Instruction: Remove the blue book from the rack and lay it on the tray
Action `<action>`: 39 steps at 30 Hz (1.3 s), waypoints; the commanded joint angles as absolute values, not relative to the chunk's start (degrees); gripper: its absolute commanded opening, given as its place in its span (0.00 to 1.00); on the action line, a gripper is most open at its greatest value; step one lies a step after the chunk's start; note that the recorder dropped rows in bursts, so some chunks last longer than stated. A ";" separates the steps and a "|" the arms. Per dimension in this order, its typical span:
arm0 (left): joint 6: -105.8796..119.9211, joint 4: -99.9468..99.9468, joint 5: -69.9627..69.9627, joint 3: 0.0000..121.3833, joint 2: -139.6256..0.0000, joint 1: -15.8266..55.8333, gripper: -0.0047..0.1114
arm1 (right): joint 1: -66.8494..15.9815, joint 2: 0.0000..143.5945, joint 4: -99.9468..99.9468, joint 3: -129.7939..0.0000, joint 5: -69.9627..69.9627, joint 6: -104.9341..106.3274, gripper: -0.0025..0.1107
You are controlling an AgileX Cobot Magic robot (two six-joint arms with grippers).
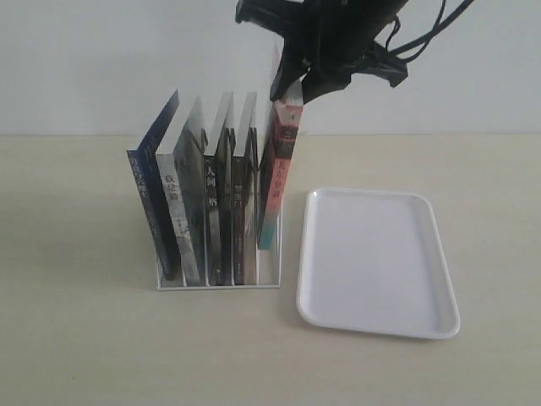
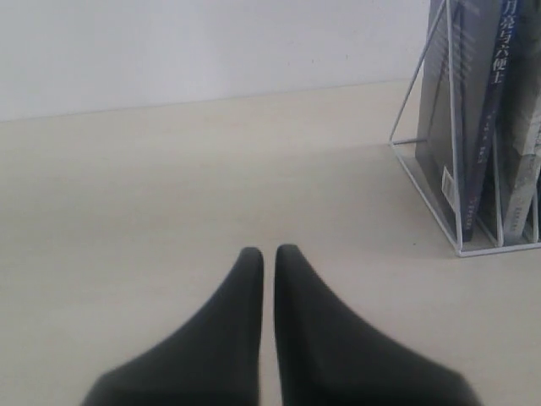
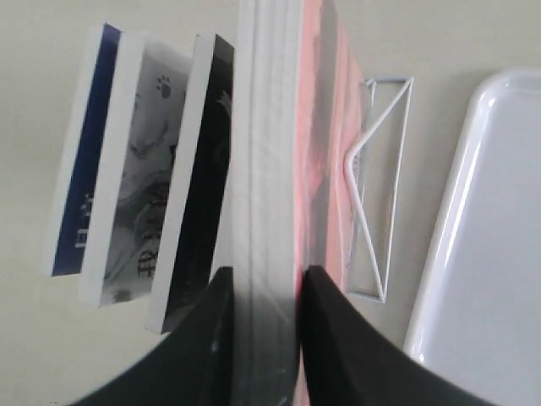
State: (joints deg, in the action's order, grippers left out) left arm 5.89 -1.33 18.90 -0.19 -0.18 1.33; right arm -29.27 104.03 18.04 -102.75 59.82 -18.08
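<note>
The blue book (image 1: 150,199) stands leaning in the leftmost slot of the wire rack (image 1: 215,286); its dark blue edge (image 3: 84,190) and spine (image 2: 473,101) also show in the wrist views. My right gripper (image 1: 292,89) is above the rack's rightmost slot, shut on the top of the pink-and-teal-spined book (image 1: 277,178), with the fingers (image 3: 334,338) clamping its page block (image 3: 266,169). Right of the rack the white tray (image 1: 372,328) lies with nothing on it. My left gripper (image 2: 269,251) hovers shut and holding nothing over bare table beside the rack (image 2: 423,178).
A white-spined book (image 1: 182,220) and two dark books (image 1: 218,211) fill the middle slots between the blue and pink ones. The tray's rim (image 3: 448,254) lies close beside the rack's end frame (image 3: 380,169). A pale wall backs the beige table.
</note>
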 commanded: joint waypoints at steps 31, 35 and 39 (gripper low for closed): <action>6.02 -1.46 18.00 0.00 0.00 1.22 0.08 | -29.26 107.56 17.21 -103.58 55.96 -17.91 0.02; 6.02 -1.46 18.00 0.00 0.00 1.22 0.08 | -29.26 109.72 17.21 -103.58 55.96 -17.50 0.15; 6.02 -1.46 18.00 0.00 0.00 1.22 0.08 | -29.26 111.24 17.84 -103.58 55.96 -17.65 0.33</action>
